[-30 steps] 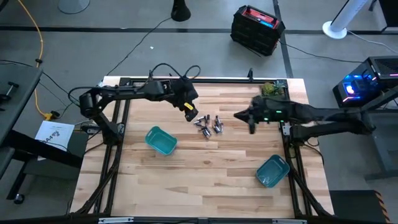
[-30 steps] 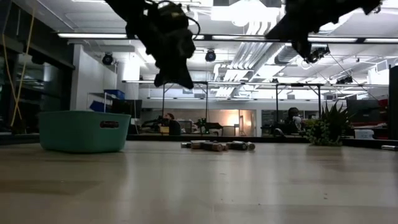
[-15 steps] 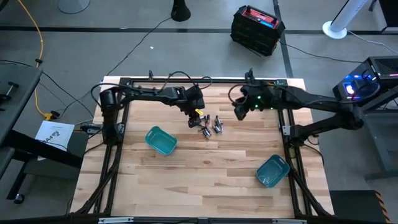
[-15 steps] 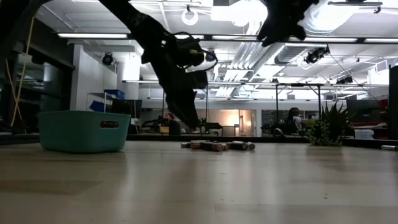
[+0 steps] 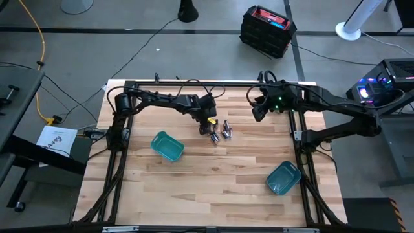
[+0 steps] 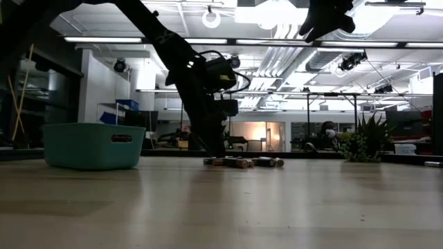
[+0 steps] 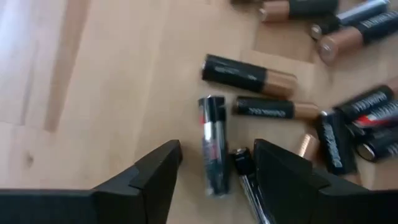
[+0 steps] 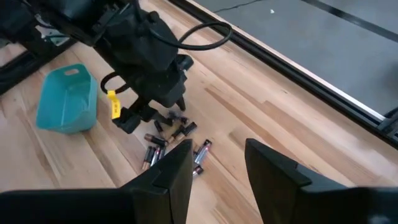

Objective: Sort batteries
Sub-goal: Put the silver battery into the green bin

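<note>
Right now your left claw (image 5: pixel 208 123) is down at the left edge of the batteries (image 5: pixel 218 130), which lie in a loose heap on the wooden desk (image 5: pixel 213 175) a little behind its middle. Its fingers (image 7: pixel 152 177) stand wide apart with nothing gripped. From the left wrist camera, one black-and-silver battery (image 7: pixel 213 144) lies on the wood in the gap between those fingers, and several black-and-copper cells (image 7: pixel 249 75) are scattered just beyond it. Your right claw (image 5: pixel 257 114) hangs in the air to the right of the heap, well apart from it, its fingers (image 8: pixel 171 177) parted and empty. You have one teal bin (image 5: pixel 167 146) near the left front of the heap and a second teal bin (image 5: pixel 283 177) toward the front right corner.
</note>
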Robot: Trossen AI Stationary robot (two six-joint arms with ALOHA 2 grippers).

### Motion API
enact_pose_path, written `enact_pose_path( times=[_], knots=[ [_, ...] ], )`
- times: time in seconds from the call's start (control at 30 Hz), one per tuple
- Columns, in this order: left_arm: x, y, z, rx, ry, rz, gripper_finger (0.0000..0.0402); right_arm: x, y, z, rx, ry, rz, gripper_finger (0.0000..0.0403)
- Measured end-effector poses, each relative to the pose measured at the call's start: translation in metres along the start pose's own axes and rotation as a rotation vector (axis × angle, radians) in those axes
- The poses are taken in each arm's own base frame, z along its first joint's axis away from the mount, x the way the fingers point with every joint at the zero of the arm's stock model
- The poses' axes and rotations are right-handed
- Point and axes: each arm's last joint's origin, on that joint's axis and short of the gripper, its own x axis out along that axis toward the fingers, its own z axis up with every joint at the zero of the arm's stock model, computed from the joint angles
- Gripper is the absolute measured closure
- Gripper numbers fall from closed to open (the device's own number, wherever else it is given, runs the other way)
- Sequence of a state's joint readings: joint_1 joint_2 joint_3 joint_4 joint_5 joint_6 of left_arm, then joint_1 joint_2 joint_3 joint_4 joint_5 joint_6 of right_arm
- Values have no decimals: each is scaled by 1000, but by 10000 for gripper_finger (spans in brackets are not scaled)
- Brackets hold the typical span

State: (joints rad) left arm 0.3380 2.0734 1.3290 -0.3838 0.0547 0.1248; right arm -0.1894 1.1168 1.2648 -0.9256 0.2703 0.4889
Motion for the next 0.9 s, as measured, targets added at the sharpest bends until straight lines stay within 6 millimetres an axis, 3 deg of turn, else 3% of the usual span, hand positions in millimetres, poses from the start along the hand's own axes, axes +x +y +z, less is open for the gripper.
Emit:
enact_pose_path(
  times=[0.1, 0.27, 0.47, 0.57, 0.7, 0.9],
  knots=[
    [5, 1, 0, -2, -2, 28, 243, 0, 0, -1, -3, 9, -5, 263],
    [5, 3, 1, -54, -8, 42, 369, 0, -1, -2, -31, 17, -10, 263],
    [-10, 5, 0, -136, -7, 8, 370, 1, -1, -2, -67, 17, -10, 263],
    [-38, 4, 5, -153, -35, -35, 370, 1, -1, -2, -84, 15, -8, 263],
    [-95, -4, 4, -141, -45, -90, 370, 2, 0, -1, -99, 6, -5, 263],
    [-173, -51, -26, -186, 119, -202, 370, 24, 9, 2, -115, 71, 59, 263]
  ],
)
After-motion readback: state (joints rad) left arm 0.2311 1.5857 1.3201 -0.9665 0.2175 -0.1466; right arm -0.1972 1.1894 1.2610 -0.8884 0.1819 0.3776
